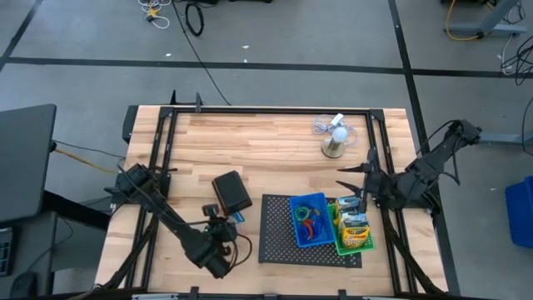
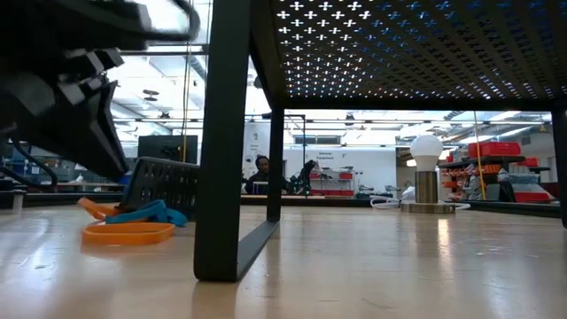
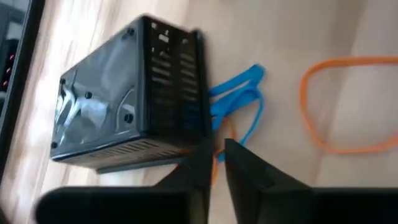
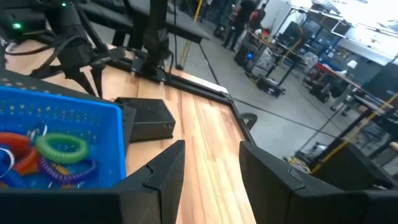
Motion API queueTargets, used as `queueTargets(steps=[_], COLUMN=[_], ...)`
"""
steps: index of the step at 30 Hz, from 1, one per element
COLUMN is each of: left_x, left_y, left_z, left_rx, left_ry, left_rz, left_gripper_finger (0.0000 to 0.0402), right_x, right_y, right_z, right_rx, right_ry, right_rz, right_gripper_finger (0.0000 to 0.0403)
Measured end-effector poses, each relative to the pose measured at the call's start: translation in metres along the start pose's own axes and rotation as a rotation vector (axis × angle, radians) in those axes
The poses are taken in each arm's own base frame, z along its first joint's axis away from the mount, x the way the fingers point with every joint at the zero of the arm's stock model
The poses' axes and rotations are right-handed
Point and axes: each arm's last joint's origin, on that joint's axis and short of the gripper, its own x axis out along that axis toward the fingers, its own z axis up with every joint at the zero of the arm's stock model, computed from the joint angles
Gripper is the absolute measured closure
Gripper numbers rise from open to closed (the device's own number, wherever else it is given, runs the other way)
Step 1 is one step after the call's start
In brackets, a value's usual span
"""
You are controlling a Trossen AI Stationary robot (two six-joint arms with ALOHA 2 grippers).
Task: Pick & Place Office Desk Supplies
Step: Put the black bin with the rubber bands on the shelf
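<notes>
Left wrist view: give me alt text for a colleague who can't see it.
The left gripper, jaws nearly together, sits over blue rubber bands beside an overturned black bin on the wooden table. An orange rubber band lies apart from them.
</notes>
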Motion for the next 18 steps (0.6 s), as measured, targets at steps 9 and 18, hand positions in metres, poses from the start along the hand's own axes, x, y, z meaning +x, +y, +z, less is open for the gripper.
queueTargets(steps=[9,18], left_x=[0.035,0.063], left_y=[-0.004,0.007], left_z=[0.001,0.015], left_rx=[-0.063,-0.140], left_ry=[0.069,0.108], left_rz=[0.092,0.159], left_gripper_finger=[0.0188,0.0113], right_x=[0.014,0.015], right_y=[0.016,0.017], right_z=[0.008,0.007], right_rx=[-0.084,-0.108], right_ry=[0.058,0.068], right_rz=[-0.022,-0.042], right_gripper_finger=[0.0243,0.0242])
